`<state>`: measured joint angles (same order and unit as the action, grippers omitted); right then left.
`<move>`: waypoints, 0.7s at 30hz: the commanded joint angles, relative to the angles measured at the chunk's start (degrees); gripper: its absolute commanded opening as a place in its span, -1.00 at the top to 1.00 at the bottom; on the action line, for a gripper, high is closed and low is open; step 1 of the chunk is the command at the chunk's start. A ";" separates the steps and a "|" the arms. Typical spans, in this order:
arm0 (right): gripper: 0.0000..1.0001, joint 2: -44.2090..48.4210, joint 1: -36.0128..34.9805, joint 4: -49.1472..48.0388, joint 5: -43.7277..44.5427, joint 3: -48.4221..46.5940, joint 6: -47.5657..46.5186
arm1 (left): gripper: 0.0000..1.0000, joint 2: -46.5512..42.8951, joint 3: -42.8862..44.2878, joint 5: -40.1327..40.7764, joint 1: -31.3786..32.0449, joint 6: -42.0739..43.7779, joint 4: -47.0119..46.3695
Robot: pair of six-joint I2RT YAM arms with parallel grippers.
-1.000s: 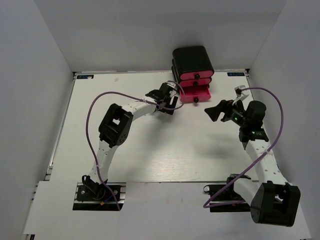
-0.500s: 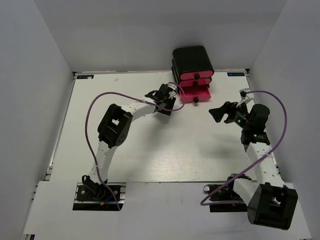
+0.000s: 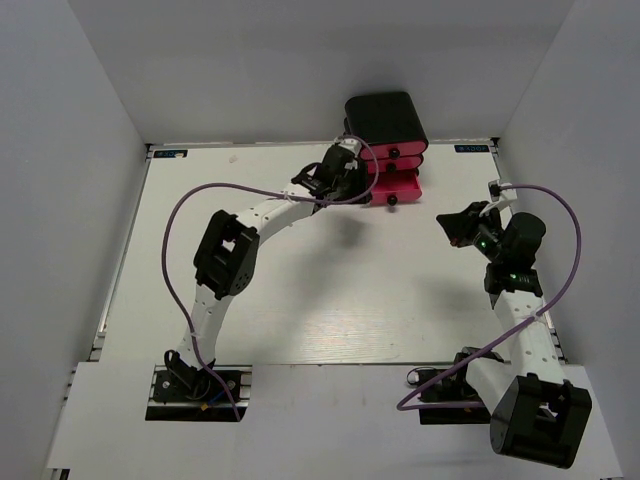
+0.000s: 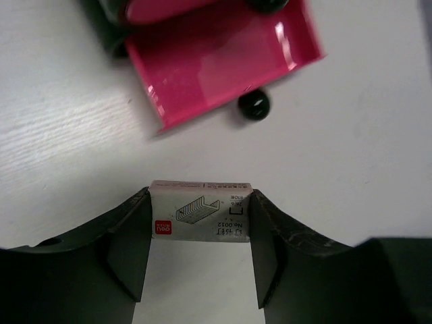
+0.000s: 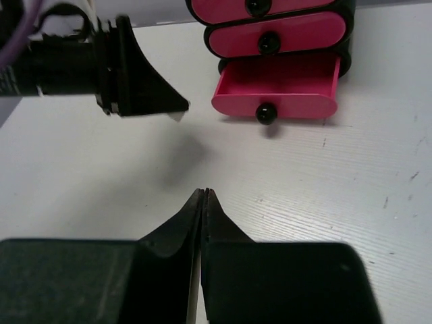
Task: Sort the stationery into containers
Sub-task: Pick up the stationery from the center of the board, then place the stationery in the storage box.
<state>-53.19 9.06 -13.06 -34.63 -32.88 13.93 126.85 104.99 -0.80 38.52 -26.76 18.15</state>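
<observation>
Left gripper (image 4: 200, 206) pinches a small white staple box (image 4: 201, 221) by its ends, above the tabletop (image 4: 351, 169) just short of the open bottom drawer (image 4: 223, 64), near the far edge. Right gripper (image 5: 204, 202) hangs pressed together on nothing, toward the right edge. Of the 3 pink drawers (image 5: 273, 37) in the black case (image 3: 385, 118), the upper 2 are closed. The open drawer's visible floor looks bare, so this box is not yet stored. No other stationery shows, perhaps already sorted.
</observation>
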 commanded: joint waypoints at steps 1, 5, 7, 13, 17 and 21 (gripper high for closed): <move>1.00 0.72 0.69 -0.21 0.53 -1.13 -0.49 | 0.77 -2.49 5.04 -1.75 -0.03 -8.99 -5.04; 1.00 0.63 0.96 -0.21 0.79 -1.04 -0.31 | 0.82 0.14 6.46 -0.44 -0.03 -15.76 -9.09; 1.00 0.89 1.05 -0.21 0.79 -0.95 -0.14 | 0.82 1.55 8.64 0.09 -0.03 -17.09 -10.24; 1.00 1.16 1.22 -0.30 0.97 -1.04 0.04 | 0.84 8.05 14.28 -1.13 -0.03 -20.26 -10.77; 1.00 1.25 1.22 -0.30 1.15 -1.13 -0.05 | 0.84 10.17 16.73 -0.09 -0.03 -20.79 -12.61; 1.00 1.33 1.31 -0.30 1.06 -1.22 0.04 | 0.84 10.70 16.74 2.02 -0.03 -20.79 -14.37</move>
<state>-53.17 10.07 -12.95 -34.02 -32.88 14.13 139.61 118.98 -0.60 38.46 -46.70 7.25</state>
